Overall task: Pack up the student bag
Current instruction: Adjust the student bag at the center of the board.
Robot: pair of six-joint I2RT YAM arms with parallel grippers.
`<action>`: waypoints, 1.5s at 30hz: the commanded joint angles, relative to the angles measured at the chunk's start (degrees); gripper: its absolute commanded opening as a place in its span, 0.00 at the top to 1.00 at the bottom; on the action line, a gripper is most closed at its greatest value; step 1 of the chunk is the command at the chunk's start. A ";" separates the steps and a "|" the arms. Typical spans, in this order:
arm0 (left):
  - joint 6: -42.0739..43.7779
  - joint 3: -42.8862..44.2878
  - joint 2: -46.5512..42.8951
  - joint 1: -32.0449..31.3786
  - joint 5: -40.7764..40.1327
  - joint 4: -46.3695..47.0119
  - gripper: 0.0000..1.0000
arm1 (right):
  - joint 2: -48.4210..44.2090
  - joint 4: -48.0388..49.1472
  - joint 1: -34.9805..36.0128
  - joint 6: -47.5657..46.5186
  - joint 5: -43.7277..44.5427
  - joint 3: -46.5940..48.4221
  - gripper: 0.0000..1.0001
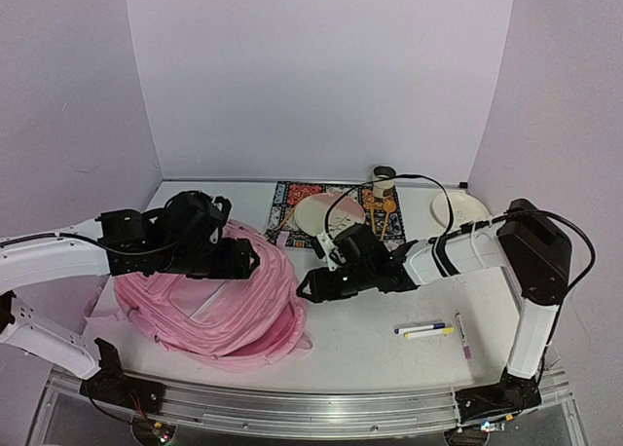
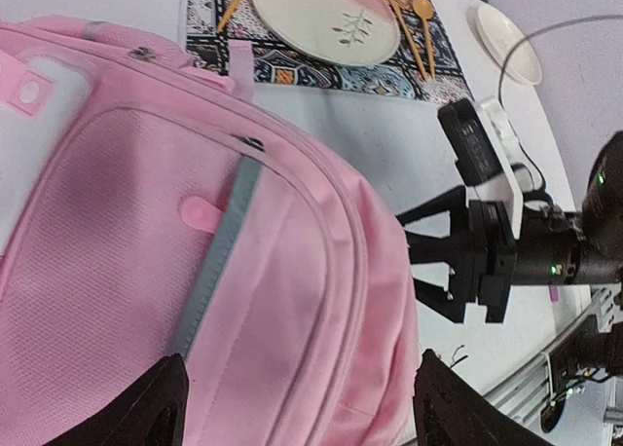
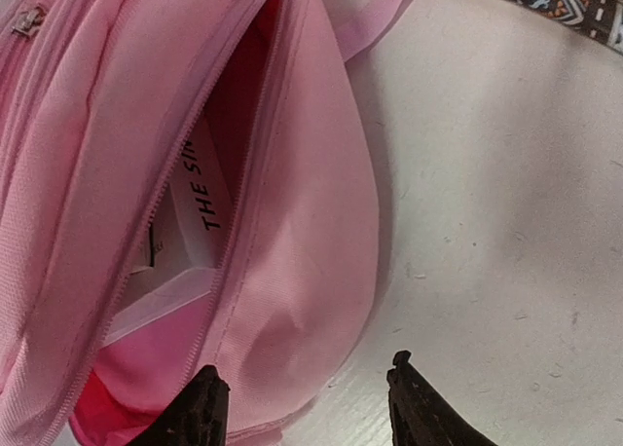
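1. At the left gripper (image 2: 302,412): spread wide, nothing held, poised just above the front panel of the student bag (image 2: 117,300).
2. At the right gripper (image 3: 307,407): partly apart, nothing clamped, hanging over the bag's edge where fabric meets the table (image 3: 506,222).
3. Lying flat on the table's left half, front face up, under and beside both grippers.
4. Pointing its top, with the small hanging loop (image 2: 239,56), toward the patterned placemat (image 2: 321,76) at the back. Long axis roughly near to far, though hard to fix from above given the slumped outline.
5. Hidden under the left arm (image 1: 58,256) in the top view: the far end. Cut off in both wrist views: the lower end. Inside the unzipped opening, only "THE SI" legible on a white book (image 3: 170,241).
6. Soft pink fabric, grey strip (image 2: 219,261) down the front pocket, white patch (image 2: 29,164) near the top, red lining (image 3: 243,86).
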 commanded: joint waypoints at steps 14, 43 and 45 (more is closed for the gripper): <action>-0.22 -3.59 6.73 14.27 -5.77 -0.15 0.20 | 5.83 7.05 5.30 4.14 -7.57 3.25 0.77; 13.54 0.80 4.67 14.79 -2.03 10.51 0.23 | -7.51 5.55 14.62 -6.62 1.17 -3.35 0.62; 12.83 2.61 5.67 14.64 0.16 9.02 0.21 | -9.69 4.33 11.73 -7.65 0.77 -4.94 0.60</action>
